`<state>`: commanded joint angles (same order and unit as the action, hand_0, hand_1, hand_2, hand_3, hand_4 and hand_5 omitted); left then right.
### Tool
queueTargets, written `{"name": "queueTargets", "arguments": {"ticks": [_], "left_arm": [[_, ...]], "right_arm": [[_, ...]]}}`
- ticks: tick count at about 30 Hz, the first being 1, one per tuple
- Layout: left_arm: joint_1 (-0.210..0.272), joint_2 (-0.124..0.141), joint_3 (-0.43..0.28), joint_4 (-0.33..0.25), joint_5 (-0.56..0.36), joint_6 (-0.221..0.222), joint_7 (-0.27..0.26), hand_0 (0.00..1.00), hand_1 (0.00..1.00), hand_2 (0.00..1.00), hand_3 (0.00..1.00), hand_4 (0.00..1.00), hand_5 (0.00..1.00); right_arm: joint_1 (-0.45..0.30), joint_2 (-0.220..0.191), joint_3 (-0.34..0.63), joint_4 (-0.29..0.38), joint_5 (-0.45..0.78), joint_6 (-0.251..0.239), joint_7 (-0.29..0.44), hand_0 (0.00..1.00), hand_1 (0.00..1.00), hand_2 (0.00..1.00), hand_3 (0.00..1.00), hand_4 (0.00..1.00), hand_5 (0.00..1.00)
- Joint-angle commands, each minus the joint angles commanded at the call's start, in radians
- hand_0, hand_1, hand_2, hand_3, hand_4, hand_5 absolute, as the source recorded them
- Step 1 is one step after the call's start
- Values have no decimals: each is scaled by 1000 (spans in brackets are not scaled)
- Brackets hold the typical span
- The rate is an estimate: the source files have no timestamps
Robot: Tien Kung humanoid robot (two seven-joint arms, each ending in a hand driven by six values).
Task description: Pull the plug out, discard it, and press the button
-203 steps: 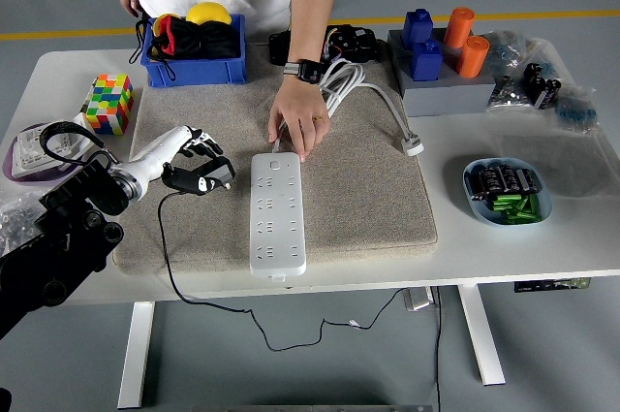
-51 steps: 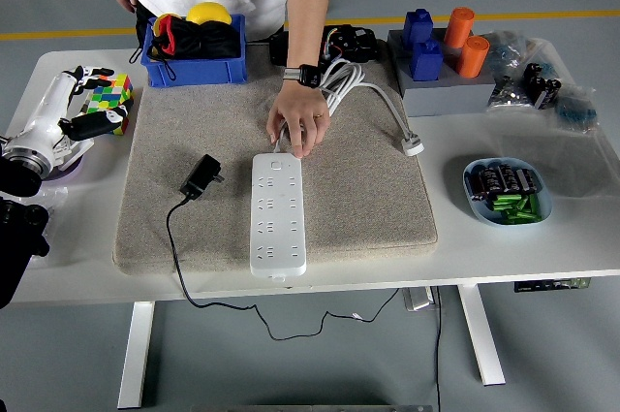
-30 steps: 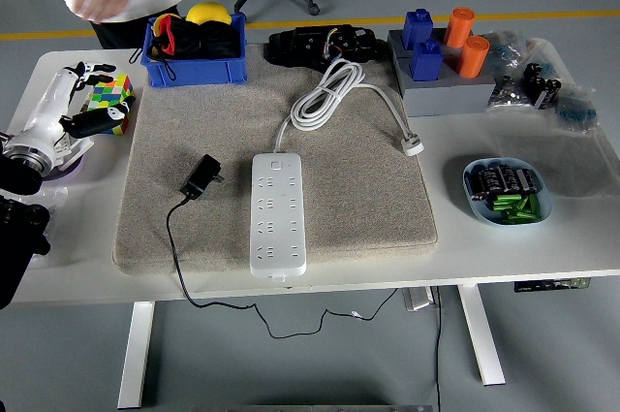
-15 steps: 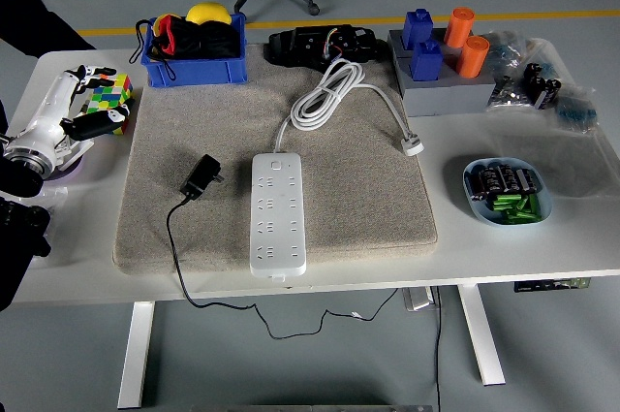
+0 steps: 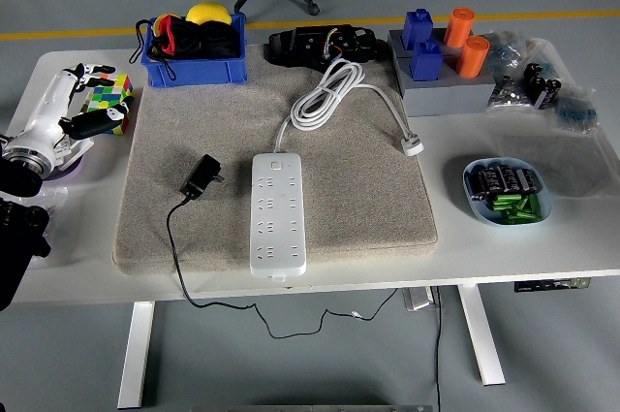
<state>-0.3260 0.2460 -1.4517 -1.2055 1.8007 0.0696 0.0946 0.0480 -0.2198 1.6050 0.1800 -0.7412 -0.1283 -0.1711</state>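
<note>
while the left hand [image 5: 73,107] rests spread, the plug [image 5: 201,177] lies diagonally, prongs up-right.

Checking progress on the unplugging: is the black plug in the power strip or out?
Out. The black plug lies on the mat, left of the power strip, not touching it.
</note>
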Motion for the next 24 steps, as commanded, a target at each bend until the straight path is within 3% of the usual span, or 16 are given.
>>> {"name": "queueTargets", "arguments": {"ticks": [24], "left_arm": [[0,-3,-1,-1,-2,1,-4,828,794,694,763,710,291]], "right_arm": [[0,3,5,0,1,0,1,740,660,643,610,660,476]]}}
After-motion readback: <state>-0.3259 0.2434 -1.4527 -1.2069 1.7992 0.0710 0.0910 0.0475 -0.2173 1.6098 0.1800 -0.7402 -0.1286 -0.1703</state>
